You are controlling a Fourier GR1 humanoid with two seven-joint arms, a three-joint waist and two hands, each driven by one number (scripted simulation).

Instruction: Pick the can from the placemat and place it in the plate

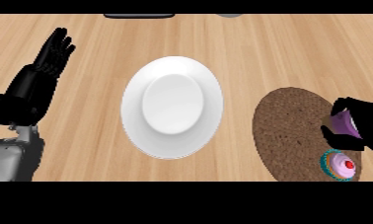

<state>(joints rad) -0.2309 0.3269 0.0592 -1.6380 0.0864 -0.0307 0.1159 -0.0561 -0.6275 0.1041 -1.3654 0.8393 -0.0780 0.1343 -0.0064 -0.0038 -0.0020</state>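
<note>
A white plate (172, 107) lies in the middle of the wooden counter with nothing on it. To its right is a round brown placemat (291, 129). At the placemat's right edge my right hand (351, 141) is curled round a purple can (345, 123), of which only a small part shows between the black fingers. Whether the can rests on the placemat or is raised above it cannot be told. My left hand (45, 65) rests open at the far left, fingers straight and pointing up, well away from the plate.
A cupcake (341, 165) with pink icing, a red cherry and a teal wrapper sits on the placemat's lower right, just below my right hand. A dark flat object (138, 16) and a grey one (229, 15) peek in at the counter's far edge.
</note>
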